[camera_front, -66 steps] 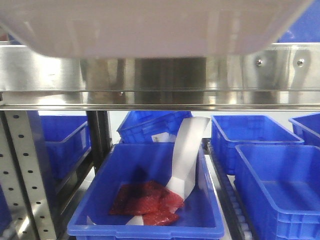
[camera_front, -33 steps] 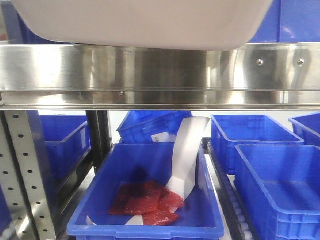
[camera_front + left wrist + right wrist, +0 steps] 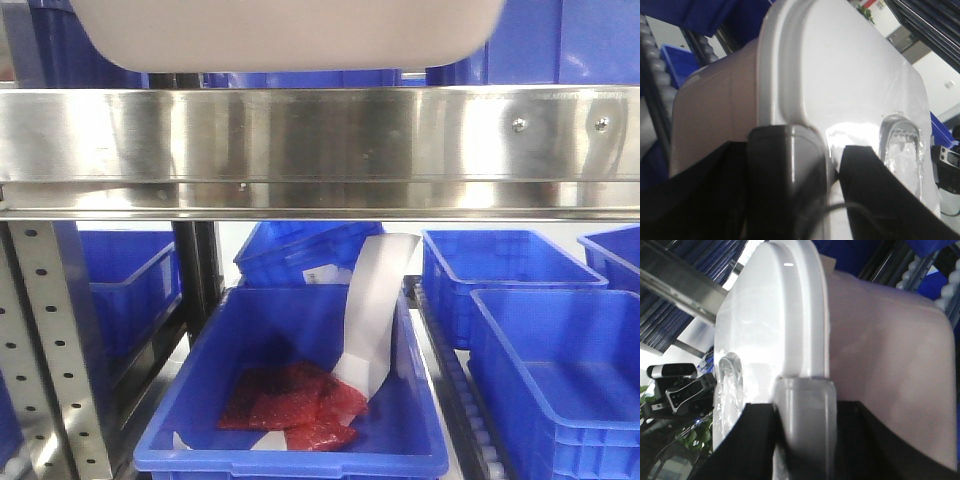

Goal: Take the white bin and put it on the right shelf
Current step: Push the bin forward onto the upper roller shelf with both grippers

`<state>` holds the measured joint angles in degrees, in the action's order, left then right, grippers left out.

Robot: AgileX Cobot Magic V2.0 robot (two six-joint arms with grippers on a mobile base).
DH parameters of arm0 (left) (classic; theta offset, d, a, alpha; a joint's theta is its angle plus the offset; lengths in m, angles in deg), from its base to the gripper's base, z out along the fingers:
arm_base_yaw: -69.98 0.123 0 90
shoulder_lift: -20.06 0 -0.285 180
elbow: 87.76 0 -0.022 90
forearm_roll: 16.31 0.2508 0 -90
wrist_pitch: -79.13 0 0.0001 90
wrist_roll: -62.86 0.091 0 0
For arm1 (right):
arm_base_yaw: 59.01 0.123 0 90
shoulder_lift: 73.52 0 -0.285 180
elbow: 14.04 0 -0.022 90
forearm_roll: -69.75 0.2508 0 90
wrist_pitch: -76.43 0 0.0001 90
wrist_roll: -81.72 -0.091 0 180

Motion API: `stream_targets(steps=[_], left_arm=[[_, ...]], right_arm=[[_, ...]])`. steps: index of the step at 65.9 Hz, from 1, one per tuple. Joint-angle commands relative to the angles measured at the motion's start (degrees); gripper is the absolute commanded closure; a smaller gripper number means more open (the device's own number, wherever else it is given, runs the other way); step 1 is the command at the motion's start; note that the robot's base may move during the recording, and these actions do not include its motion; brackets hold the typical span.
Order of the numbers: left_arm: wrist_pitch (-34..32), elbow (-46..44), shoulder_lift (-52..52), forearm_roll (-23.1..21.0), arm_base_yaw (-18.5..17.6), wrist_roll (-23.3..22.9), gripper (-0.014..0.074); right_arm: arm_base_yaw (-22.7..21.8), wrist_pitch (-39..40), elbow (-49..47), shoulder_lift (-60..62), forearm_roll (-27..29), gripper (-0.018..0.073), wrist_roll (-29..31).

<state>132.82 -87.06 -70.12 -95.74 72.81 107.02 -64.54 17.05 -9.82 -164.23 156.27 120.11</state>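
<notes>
The white bin [image 3: 290, 35] hangs at the top of the front view, its pinkish off-white underside just above the broad brushed-metal front rail of the right shelf [image 3: 320, 135]. In the left wrist view my left gripper [image 3: 832, 172] is shut on the bin [image 3: 850, 85] at its lid latch, one black finger [image 3: 720, 190] on the body side, one on the glossy lid. In the right wrist view my right gripper [image 3: 805, 432] is shut on the bin [image 3: 785, 315] at the opposite latch in the same way.
Under the shelf a blue crate [image 3: 300, 440] holds red packets [image 3: 290, 405] and a white paper strip [image 3: 375, 310]. More blue crates [image 3: 560, 370] stand right and behind. A perforated grey upright [image 3: 55, 350] stands at the left. Roller rails [image 3: 655, 75] run beside the bin.
The bin has moved up and away in the front view. It now shows smaller and sits above the shelf rail instead of overlapping it.
</notes>
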Motion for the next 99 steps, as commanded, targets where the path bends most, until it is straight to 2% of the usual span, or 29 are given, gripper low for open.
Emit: stream_targets(steps=[1, 16, 29, 43, 49, 55, 65, 73, 99], left_arm=[[8.08, -4.24, 0.39, -8.33, -4.15, 0.03, 0.0346], [4.9, -9.06, -3.86, -8.21, -4.5, 0.03, 0.0346], [3.03, -9.51, -6.96, -7.67, -4.5, 0.03, 0.0346], [0.8, -9.6, -9.15, -7.44, -4.5, 0.03, 0.0344], [-1.36, -9.6, -9.35, -6.11, -4.5, 0.03, 0.0335], [-2.72, -9.6, -9.35, -6.09, -4.5, 0.03, 0.0287], [-4.64, -9.6, -9.35, -5.71, -4.5, 0.03, 0.0204], [-7.1, -9.6, -9.35, -4.38, -4.5, 0.03, 0.0204], [-8.63, -9.6, -9.35, -3.1, -2.08, 0.03, 0.0208]], right_arm=[[4.5, -5.7, -4.76, -1.0, 8.71, 0.0251, 0.7], [5.63, -5.14, -11.75, -7.43, 8.79, 0.025, 0.83], [5.57, -2.01, -14.59, -10.81, 8.86, 0.0246, 0.83], [5.54, -0.02, -14.59, -12.89, 7.6, 0.0099, 0.88], [5.54, 2.03, -14.59, -13.34, 7.11, 0.0091, 1.29], [5.44, 5.49, -14.59, -13.54, 6.91, 0.0091, 1.37], [3.81, 8.55, -14.59, -14.15, 6.79, 0.0078, 1.68], [1.71, 8.76, -14.59, -14.75, 5.63, 0.0046, 1.68], [-3.05, 7.74, -14.52, -14.88, 2.15, 0.0044, 1.68]])
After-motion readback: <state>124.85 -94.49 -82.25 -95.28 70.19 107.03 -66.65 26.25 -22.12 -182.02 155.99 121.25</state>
